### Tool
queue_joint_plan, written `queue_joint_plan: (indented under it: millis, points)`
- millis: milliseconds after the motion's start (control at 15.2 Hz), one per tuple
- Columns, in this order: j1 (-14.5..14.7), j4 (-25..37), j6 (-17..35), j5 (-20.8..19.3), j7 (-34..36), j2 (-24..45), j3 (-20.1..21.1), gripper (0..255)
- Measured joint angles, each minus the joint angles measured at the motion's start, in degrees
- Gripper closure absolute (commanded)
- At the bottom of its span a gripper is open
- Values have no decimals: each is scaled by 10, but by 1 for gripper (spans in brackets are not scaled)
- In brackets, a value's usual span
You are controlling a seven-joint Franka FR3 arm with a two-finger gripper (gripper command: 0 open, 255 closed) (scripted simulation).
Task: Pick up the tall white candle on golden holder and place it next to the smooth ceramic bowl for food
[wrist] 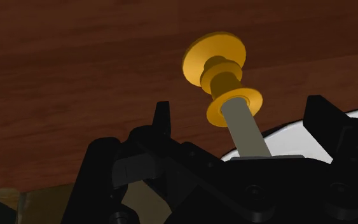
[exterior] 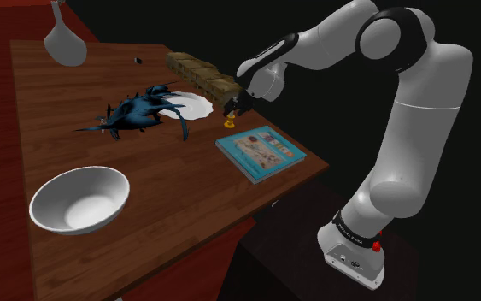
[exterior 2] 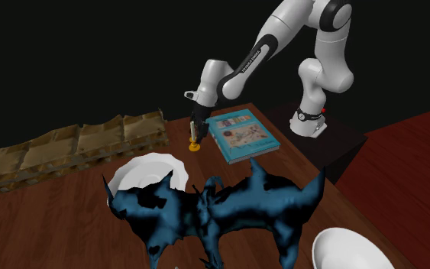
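Observation:
The candle (wrist: 247,130) is a pale stick upright in a golden holder (wrist: 215,63) on the wooden table (exterior: 187,197). It stands near the table's edge between a white plate and a book, seen as the candle (exterior: 227,120) and the candle (exterior 2: 194,144). My black gripper (wrist: 242,114) hangs straight above it, open, with the stick between the fingers (wrist: 163,118) and touching neither. The gripper (exterior: 232,109) and gripper (exterior 2: 195,128) reach down over the candle's top. The white bowl (exterior: 80,198) sits far off at the table's near corner in the shoulder view, also the bowl (exterior 2: 354,251).
A dark blue spiky figure (exterior: 140,111) lies partly on the white plate (exterior: 197,106). A blue book (exterior: 260,152) lies beside the candle. A row of tan boxes (exterior: 200,73) lines the far edge. A white flask (exterior: 63,43) stands at the back corner.

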Motion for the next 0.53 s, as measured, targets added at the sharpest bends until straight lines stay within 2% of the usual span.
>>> queue_joint_plan:
  millis: [264, 330, 528]
  points:
    - [0, 1, 1, 2, -1, 2, 1, 0]
    - [0, 1, 1, 2, -1, 2, 1, 255]
    - [0, 1, 1, 2, -1, 2, 1, 255]
